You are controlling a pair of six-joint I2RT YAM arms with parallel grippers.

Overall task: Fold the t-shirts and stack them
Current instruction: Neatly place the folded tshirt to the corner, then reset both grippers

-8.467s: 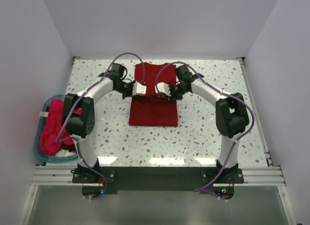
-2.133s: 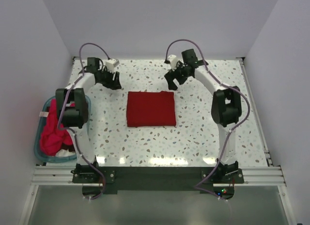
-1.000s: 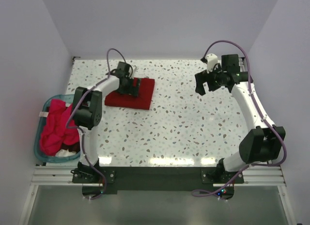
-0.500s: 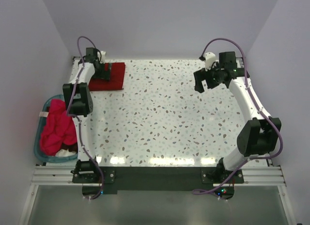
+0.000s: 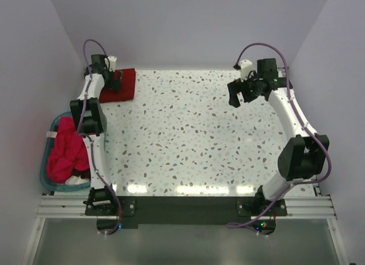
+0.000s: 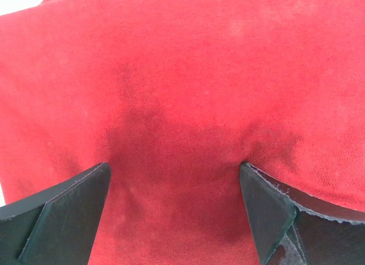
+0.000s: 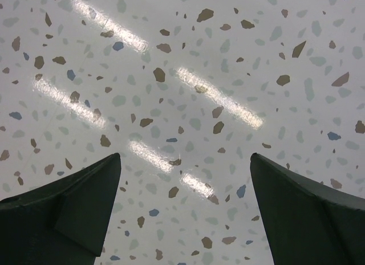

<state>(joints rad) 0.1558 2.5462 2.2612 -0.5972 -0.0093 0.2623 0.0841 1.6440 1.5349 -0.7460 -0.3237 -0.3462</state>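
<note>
The folded deep crimson cloth t-shirt lies flat at the far left corner of the white speckled worktop. The left claw rests on it with its jaws spread wide. Its fingertips press into the cloth and grip nothing. The right claw hangs over bare worktop on the far right side, jaws wide apart and empty. Brighter pinkish-red cloth t-shirts sit bunched in a teal plastic basket beside the worktop's left edge, well apart from the folded one.
</note>
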